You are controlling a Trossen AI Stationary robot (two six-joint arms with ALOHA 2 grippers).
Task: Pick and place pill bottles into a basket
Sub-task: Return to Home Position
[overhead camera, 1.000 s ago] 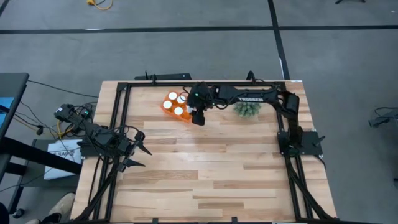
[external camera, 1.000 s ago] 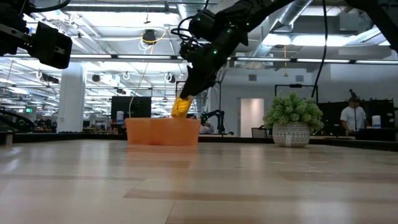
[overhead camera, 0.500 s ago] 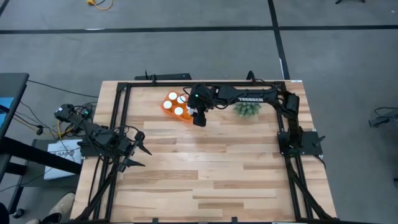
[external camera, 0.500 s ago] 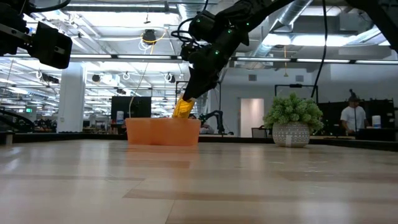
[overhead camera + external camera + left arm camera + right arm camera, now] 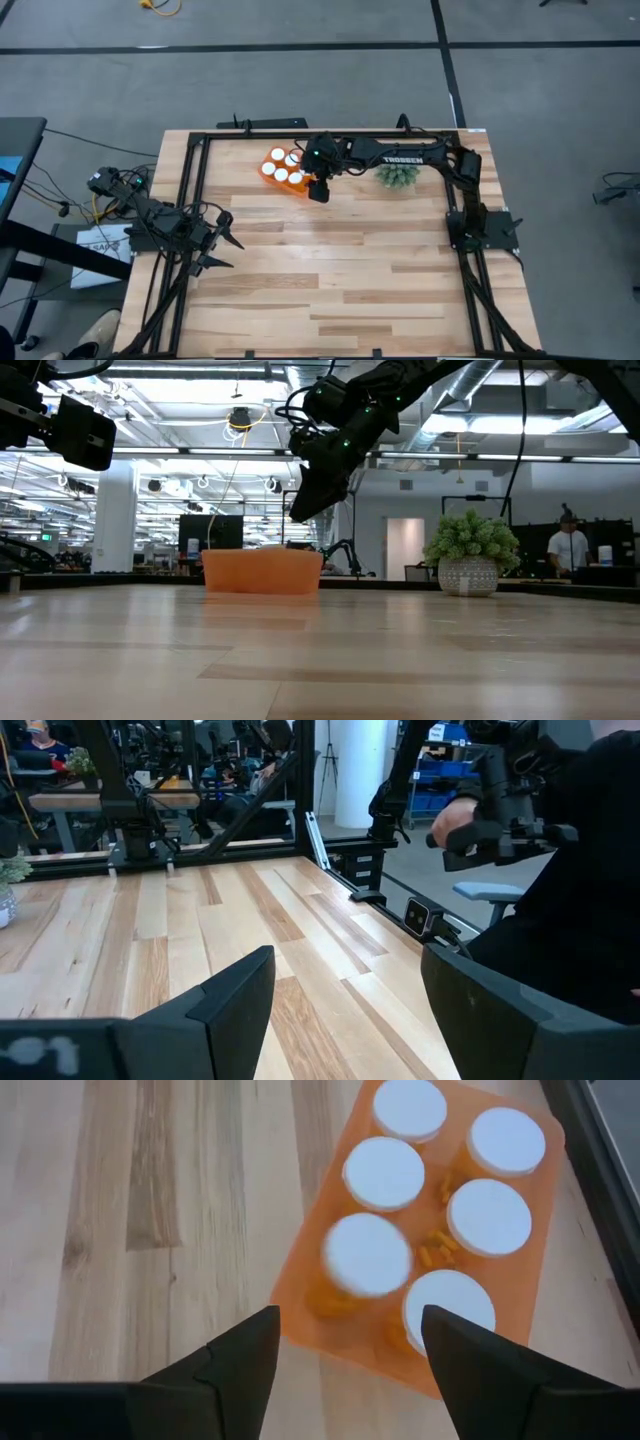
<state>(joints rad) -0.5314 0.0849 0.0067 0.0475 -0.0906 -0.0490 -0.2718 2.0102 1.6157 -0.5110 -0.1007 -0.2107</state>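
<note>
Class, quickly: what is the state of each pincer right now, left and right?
Left pincer: open, holding nothing, at the table's left edge.
Right pincer: open, holding nothing, above the basket with six pill bottles in it.

I read the basket (image 5: 262, 572), 11 o'clock on the table, as bright orange, plain, no markings. Pill bottles (image 5: 384, 1173) in it: flat white caps, no print; orange sides where I can see any. Yellow-orange specks (image 5: 437, 1245) btwn the caps. Table (image 5: 330, 270): pale blond wood planks w/ tan streaks, long straight grain. R gripper (image 5: 318, 190) & L gripper (image 5: 347, 960): matt black. R arm (image 5: 440, 160): black, white lettering, small green light. Frame (image 5: 190, 200): black. Plant (image 5: 470, 540), 1 o'clock: green; pot (image 5: 467, 575) pale grey-white, mottled. Floor (image 5: 300, 80): grey w/ black lines. Cable (image 5: 160, 6), 11 o'clock off-table: yellow.
</note>
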